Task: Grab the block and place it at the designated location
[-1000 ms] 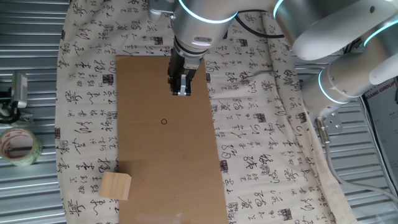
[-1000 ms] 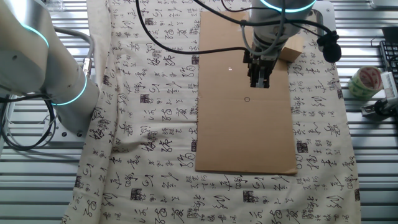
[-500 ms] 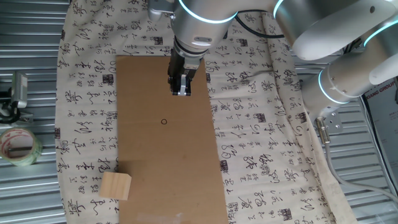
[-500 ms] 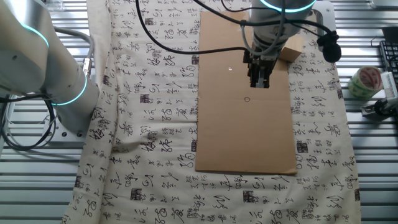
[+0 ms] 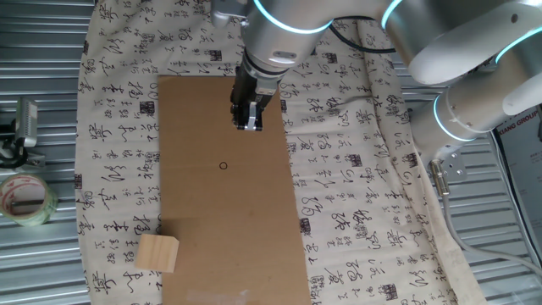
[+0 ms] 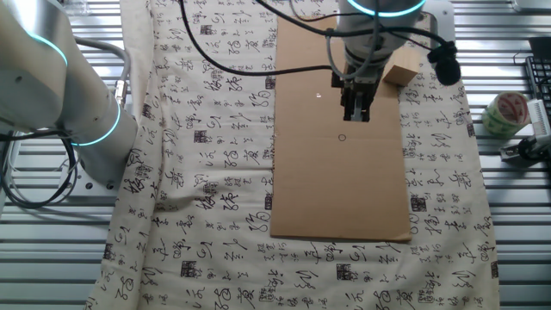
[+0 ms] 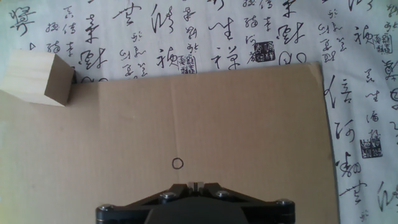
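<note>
The block [image 5: 158, 252] is a pale wooden cube resting on the near-left corner of the cardboard sheet [image 5: 254, 237]. It also shows in the other fixed view as the block [image 6: 403, 67] and at the upper left of the hand view as the block [image 7: 40, 78]. The designated location [image 5: 223, 165] is a tiny black ring drawn mid-sheet, seen too as the ring [image 6: 342, 138] and the ring [image 7: 177, 163]. My gripper [image 5: 247, 124] hangs above the far part of the sheet, shut and holding nothing, a short way from the ring and far from the block. The closed gripper [image 7: 195, 184] points just below the ring.
A patterned cloth [image 5: 356, 203] covers the slatted metal table under the cardboard. A clear tape roll [image 5: 25, 199] and a metal tool [image 5: 17, 135] lie off the cloth at the left. The robot's base [image 5: 474, 110] stands at the right.
The wrist has turned and shifted slightly, uncovering more of the block in the other fixed view. The gripper stays shut over the same part of the sheet. The block has not moved.
</note>
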Available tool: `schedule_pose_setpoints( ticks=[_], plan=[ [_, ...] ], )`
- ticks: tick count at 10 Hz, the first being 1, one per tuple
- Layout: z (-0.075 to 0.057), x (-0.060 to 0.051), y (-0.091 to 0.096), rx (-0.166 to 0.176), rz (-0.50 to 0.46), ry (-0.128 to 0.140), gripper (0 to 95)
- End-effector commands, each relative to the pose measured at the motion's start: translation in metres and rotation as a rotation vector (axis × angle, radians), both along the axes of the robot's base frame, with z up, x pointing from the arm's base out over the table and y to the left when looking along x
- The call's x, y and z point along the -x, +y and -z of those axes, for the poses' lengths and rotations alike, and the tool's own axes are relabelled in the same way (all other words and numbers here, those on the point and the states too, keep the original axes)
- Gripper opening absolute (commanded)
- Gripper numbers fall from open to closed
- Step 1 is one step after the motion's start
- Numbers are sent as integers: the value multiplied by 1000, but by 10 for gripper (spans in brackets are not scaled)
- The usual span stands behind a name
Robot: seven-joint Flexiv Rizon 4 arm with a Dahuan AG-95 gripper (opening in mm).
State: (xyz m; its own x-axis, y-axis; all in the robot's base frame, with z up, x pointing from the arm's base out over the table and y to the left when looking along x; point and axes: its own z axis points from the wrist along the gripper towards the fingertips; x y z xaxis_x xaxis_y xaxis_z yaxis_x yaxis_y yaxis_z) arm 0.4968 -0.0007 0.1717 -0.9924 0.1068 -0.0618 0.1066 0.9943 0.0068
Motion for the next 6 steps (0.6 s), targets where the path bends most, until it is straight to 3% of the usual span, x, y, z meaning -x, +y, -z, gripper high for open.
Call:
schedule_pose_setpoints(
  ticks=[1, 6],
  plan=[
    [1, -3, 2, -4, 0, 4, 0],
    [3, -5, 5, -3, 10, 7, 0]
  ],
)
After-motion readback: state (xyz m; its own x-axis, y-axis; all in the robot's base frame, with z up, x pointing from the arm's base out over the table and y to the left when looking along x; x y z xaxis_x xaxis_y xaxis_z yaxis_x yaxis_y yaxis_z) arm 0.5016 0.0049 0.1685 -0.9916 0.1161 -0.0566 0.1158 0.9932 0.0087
